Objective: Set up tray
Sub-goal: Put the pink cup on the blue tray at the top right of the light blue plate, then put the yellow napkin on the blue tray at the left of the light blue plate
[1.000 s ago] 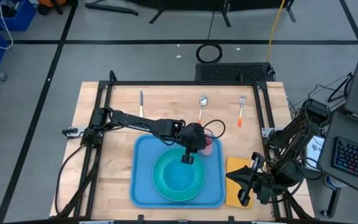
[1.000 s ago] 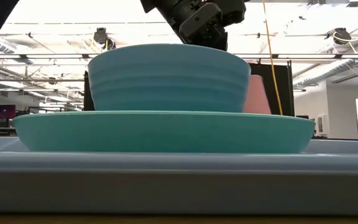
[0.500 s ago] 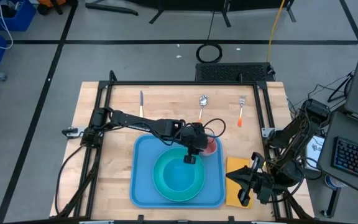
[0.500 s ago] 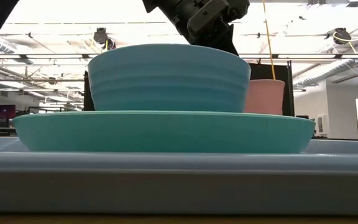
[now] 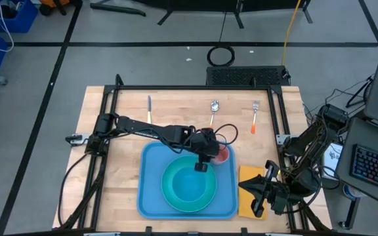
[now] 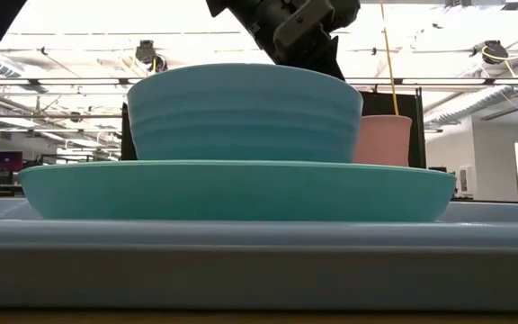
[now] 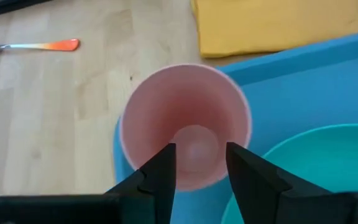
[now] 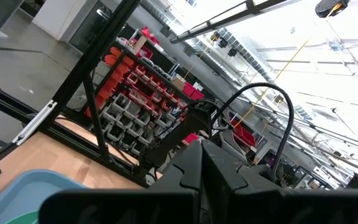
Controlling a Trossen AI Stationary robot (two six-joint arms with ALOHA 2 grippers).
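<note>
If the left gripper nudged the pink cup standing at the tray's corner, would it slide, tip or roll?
The pink cup looks like light, thin plastic, so it would probably slide easily on the smooth tray. It stands upright, taller than the bowl beside it, so a high push might tip it. Tipped, its tapered round wall would likely roll in a curve.

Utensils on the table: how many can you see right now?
3, in a row on the wood beyond the tray: knife on the left, spoon in the middle, orange-handled fork on the right. None visibly hidden.

Left gripper (image 7: 201, 163) opened, releasing pink cup (image 7: 185, 124); cup now standing on tray (image 7: 303, 81) corner.
</note>
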